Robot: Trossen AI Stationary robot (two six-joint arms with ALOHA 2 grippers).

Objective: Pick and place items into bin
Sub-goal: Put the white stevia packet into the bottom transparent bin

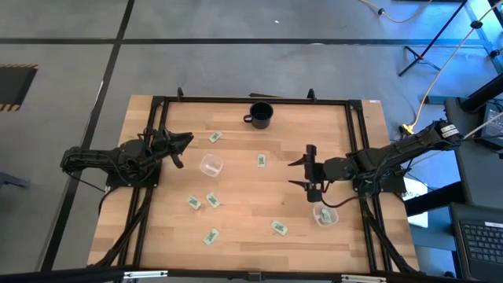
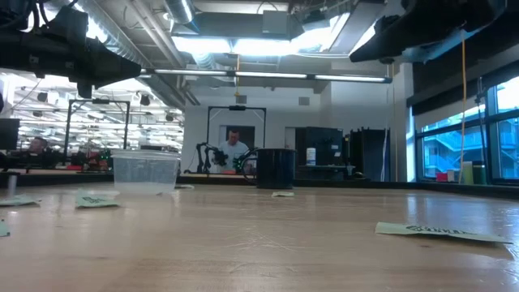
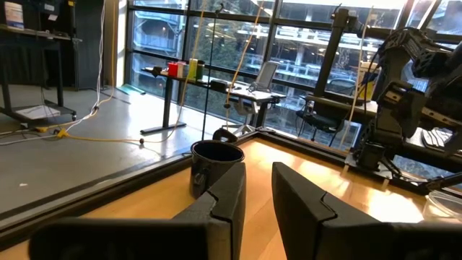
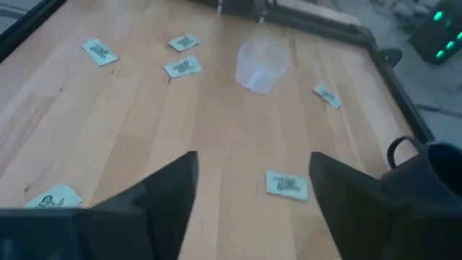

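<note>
Green-and-white packets (image 1: pixel 262 160) lie scattered flat on the wooden table (image 1: pixel 236 236) around a clear plastic cup (image 1: pixel 211 165); a second clear cup (image 1: pixel 324 214) sits near the right edge. Right gripper (image 1: pixel 302 173), fingers spread wide and empty, hovers right of centre. Left gripper (image 1: pixel 181 151), fingers narrowly apart and empty, hovers near the left edge. A black mug (image 1: pixel 260 115) stands at the far edge.

The table (image 1: pixel 244 228) is pale, smooth planked wood in a black metal frame (image 1: pixel 251 101), the cup (image 1: pixel 211 165) clear plastic, the mug (image 1: pixel 260 115) glossy black.
</note>
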